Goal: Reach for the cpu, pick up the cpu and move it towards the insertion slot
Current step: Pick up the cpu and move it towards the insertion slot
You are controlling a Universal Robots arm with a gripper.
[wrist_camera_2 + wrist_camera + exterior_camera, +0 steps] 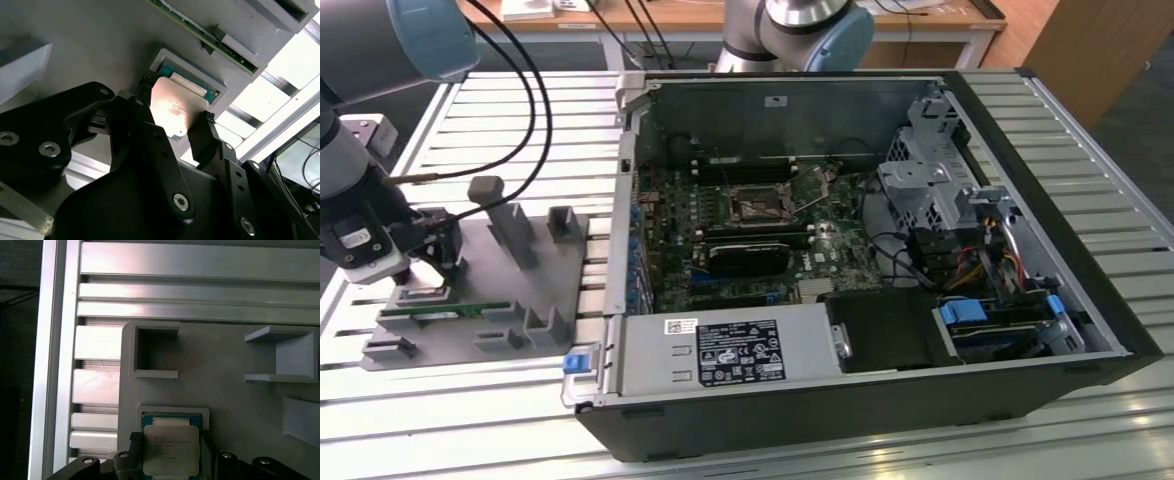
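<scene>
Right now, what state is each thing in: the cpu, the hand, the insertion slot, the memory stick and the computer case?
cpu: gripped, at its nest in the grey fixture; cannot tell whether it is lifted.
hand: shut on the cpu, pressing two opposite edges.
insertion slot: looks empty, with a dark centre.
memory stick: resting in the grey fixture.
computer case: lying on its side, open.

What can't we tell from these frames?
Exterior view: insertion slot too small to tell whether its lever is open.
First wrist view: cpu near edge cut off by the picture's edge and covered by the gripper.
Both wrist views: cpu underside hidden, so whether it is lifted or seated in the gray fixture is unclear.
</scene>
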